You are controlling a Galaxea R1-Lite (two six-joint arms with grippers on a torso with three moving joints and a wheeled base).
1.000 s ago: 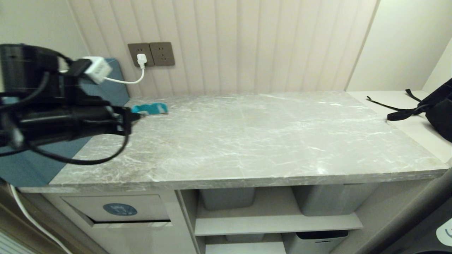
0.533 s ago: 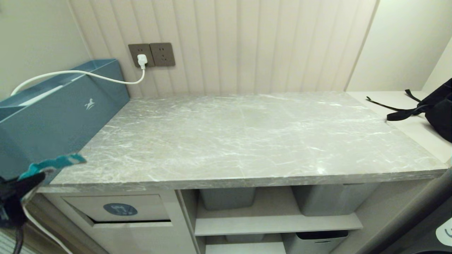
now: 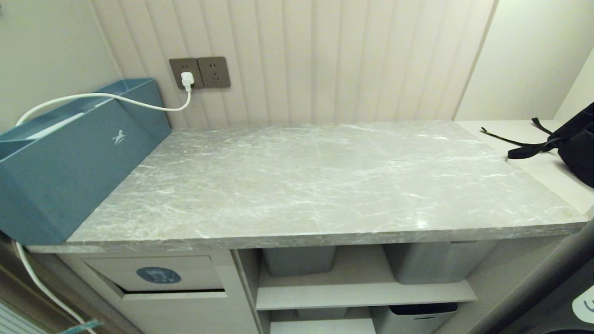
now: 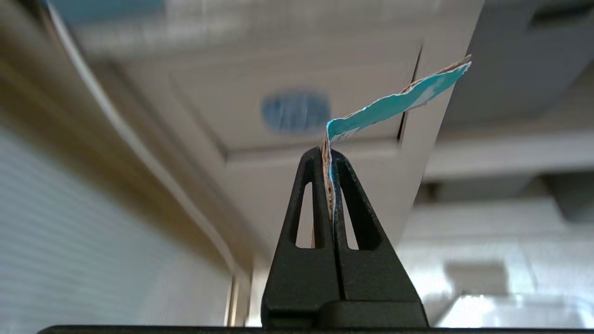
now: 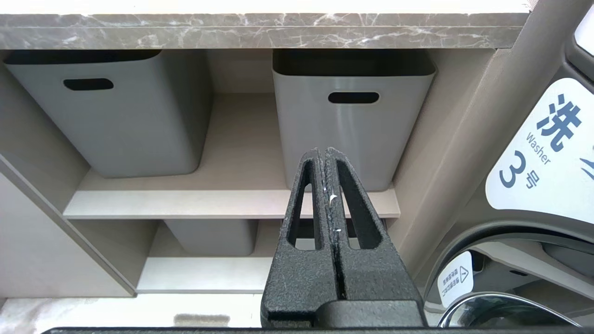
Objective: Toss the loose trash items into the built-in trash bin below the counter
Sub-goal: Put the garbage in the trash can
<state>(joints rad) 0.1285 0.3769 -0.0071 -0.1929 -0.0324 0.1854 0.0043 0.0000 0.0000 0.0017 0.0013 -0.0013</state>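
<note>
Left wrist view: left gripper (image 4: 330, 155) is pinching a teal wrapper strip (image 4: 394, 103), jaws clamped on it, facing the bin flap (image 4: 260, 111) at 12 o'clock. Carry step underway. Next: pushing the flap inward, then releasing. Right gripper (image 5: 325, 155) is sitting closed, empty, parked.

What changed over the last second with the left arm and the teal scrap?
The left gripper, shut on the teal wrapper strip, carried it off the counter and down below its left front corner, now facing the trash bin flap. The right gripper stayed shut and parked; the teal box stayed put.
</note>
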